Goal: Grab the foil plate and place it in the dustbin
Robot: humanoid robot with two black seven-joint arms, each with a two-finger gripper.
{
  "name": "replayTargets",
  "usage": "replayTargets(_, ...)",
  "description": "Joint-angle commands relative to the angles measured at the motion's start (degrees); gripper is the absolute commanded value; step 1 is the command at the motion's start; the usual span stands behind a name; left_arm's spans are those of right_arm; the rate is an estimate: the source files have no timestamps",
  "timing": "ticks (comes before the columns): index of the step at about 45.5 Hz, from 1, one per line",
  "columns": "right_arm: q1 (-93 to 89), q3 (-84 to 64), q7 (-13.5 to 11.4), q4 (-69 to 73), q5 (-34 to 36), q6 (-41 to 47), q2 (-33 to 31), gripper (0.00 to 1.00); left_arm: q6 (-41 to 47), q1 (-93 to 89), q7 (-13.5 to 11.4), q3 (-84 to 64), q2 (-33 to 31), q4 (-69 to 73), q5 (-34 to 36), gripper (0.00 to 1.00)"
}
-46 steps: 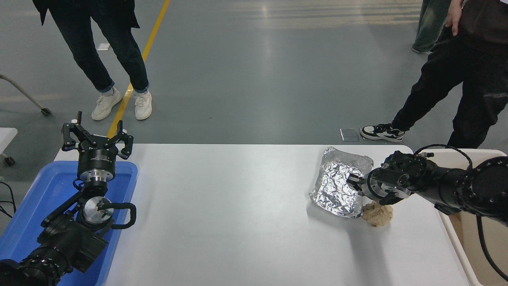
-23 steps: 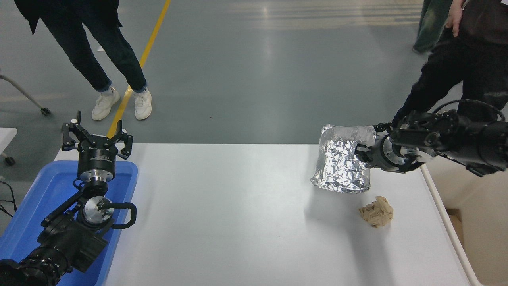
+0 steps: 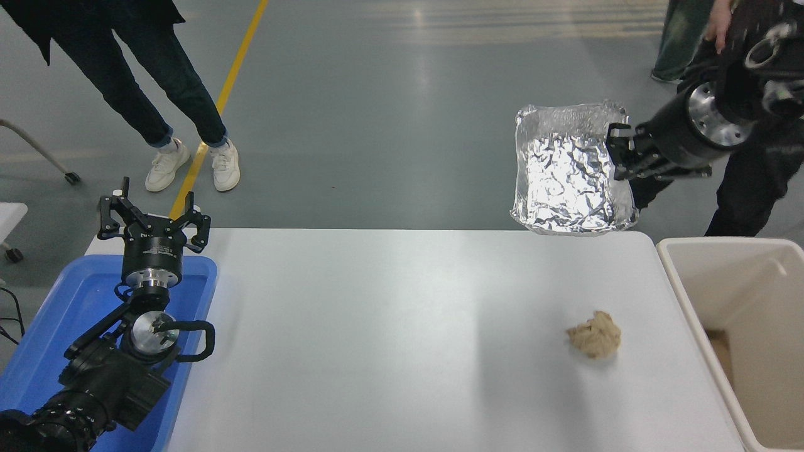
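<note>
The foil plate [image 3: 568, 172] is a shiny crinkled silver tray, held high in the air above the table's far right edge, tilted with its inside toward me. My right gripper [image 3: 619, 154] is shut on its right rim, the arm coming in from the upper right. The dustbin [image 3: 684, 295], a cream plastic bin with deep walls, stands beside the table's right end, below and to the right of the plate. My left gripper [image 3: 152, 220] is parked open over the blue tray at the lower left.
A crumpled tan paper ball [image 3: 595, 334] lies on the white table [image 3: 377, 339] near its right end. A blue tray [image 3: 56, 326] sits at the left edge. Three people stand beyond the far edge, one at the top left [image 3: 157, 81], two at the top right [image 3: 754, 182].
My right gripper has lifted the foil plate off the table beside the paper ball, up and to the right. The dustbin is now in full view. The left arm has not moved.
</note>
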Motion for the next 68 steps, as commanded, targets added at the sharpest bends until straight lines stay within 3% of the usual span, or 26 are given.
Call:
replayTargets(1, 7.4, -2.8, 0.0, 2.1, -2.8, 3.8, -0.9, 0.00, 0.0, 0.0, 0.0, 0.0, 0.0, 0.0, -0.1, 0.99)
replayTargets(11, 7.2, -3.1, 0.0, 1.9, -7.0, 3.7, -3.0, 0.00, 0.0, -0.1, -0.1, 0.0, 0.0, 0.0, -0.1, 0.99)
replayTargets(25, 5.2, -3.8, 0.1, 1.9, -23.7, 3.6, -14.2, 0.00, 0.0, -0.1, -0.1, 0.0, 0.0, 0.0, -0.2, 0.99)
replayTargets(32, 1.4, -6.2, 0.9, 1.0, -43.1, 2.6, -24.1, 0.00, 0.0, -0.1, -0.1, 0.0, 0.0, 0.0, -0.2, 0.99)
replayTargets(36, -4.7, -5.9, 2.3, -0.9, -49.9, 0.0, -30.1, 0.00, 0.0, -0.1, -0.1, 0.0, 0.0, 0.0, -0.2, 0.99)
replayTargets(48, -32.5, -3.4, 4.1, -11.8, -50.2, -23.8, -35.5, 0.00, 0.0, -0.1, -0.1, -0.1, 0.0, 0.0, -0.2, 0.99)
replayTargets(53, -45.5, 7.3, 4.2, -16.3, -48.6, -25.3, -34.6, 0.00, 0.1, -0.1, -0.1, -0.1, 0.0, 0.0, -0.2, 0.99)
replayTargets(60, -64.0, 25.9, 4.1, -25.2, -45.7, -25.3, -29.3, 0.00, 0.1, -0.1, -0.1, -0.1, 0.0, 0.0, -0.2, 0.99)
replayTargets(68, -79.4, 41.0, 4.1, -40.0, -43.3, -25.3, -17.8, 0.00, 0.2, -0.1, -0.1, -0.1, 0.0, 0.0, -0.2, 0.99)
